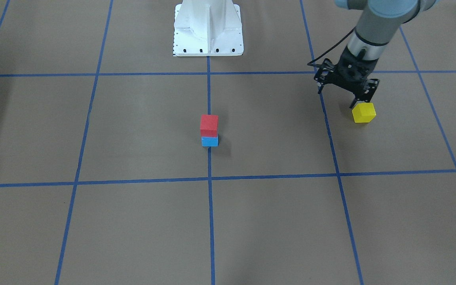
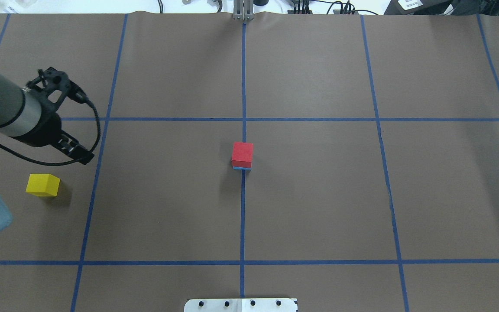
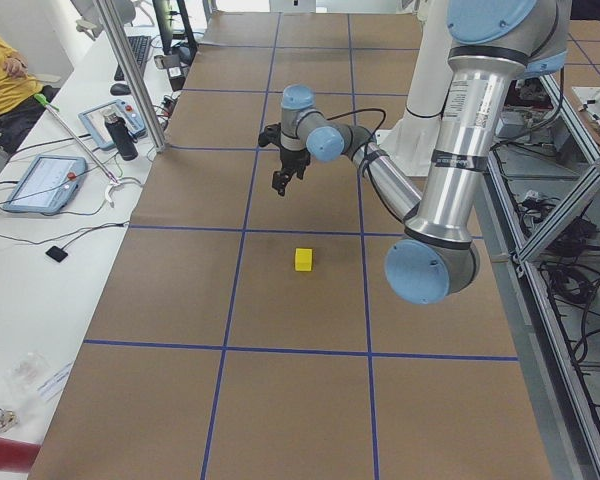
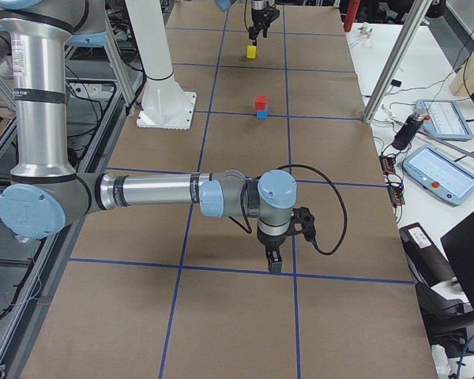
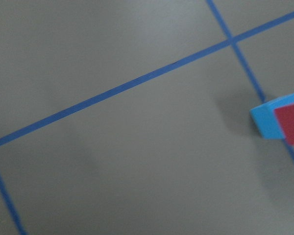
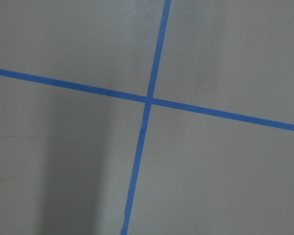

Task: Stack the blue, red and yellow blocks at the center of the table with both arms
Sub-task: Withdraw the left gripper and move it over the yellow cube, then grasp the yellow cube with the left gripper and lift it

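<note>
A red block (image 1: 209, 125) sits on a blue block (image 1: 209, 141) at the table's center; the stack also shows in the overhead view (image 2: 242, 155) and at the right edge of the left wrist view (image 5: 267, 120). A yellow block (image 1: 363, 113) lies alone on the robot's left side (image 2: 43, 185). My left gripper (image 1: 335, 99) is open and empty. It hovers above the table just past the yellow block, on the side away from the robot (image 2: 69, 119). My right gripper (image 4: 274, 259) shows only in the exterior right view, low over the table, and I cannot tell whether it is open or closed.
The white robot base (image 1: 208, 27) stands at the table's near edge. Blue tape lines (image 2: 243, 216) grid the brown table. The operators' bench with tablets (image 4: 442, 170) runs along the far side, and a person in yellow (image 3: 0, 70) sits there.
</note>
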`<state>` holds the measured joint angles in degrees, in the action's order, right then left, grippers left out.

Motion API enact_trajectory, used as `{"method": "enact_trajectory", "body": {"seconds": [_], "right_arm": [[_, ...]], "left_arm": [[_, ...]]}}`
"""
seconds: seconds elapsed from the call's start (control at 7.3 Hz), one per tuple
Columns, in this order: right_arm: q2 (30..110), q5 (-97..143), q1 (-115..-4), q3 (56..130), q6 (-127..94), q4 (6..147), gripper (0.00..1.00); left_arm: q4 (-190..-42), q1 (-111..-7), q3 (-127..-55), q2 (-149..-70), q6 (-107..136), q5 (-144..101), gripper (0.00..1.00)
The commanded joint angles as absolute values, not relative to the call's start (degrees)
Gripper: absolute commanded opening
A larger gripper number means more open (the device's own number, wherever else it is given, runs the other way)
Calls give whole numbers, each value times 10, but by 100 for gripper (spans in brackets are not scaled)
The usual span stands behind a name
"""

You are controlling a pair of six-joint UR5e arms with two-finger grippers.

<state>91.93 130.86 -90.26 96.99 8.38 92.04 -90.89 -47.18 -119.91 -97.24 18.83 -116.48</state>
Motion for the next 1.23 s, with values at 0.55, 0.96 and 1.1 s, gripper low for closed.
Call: {"method": "enact_trajectory", "body": {"seconds": [0.55, 0.96, 1.1], "right_arm": [[920, 1310, -903, 969, 85, 920, 100], [919, 1310, -903, 974, 84, 920, 100], [918, 1310, -903, 974, 84, 920, 100]], "left_arm": [[-1114, -475, -1129, -846, 490, -1159, 100], [-1151, -455, -1080, -846, 497, -1158, 100], [-1151, -444, -1079, -846, 497, -1157, 100]]}}
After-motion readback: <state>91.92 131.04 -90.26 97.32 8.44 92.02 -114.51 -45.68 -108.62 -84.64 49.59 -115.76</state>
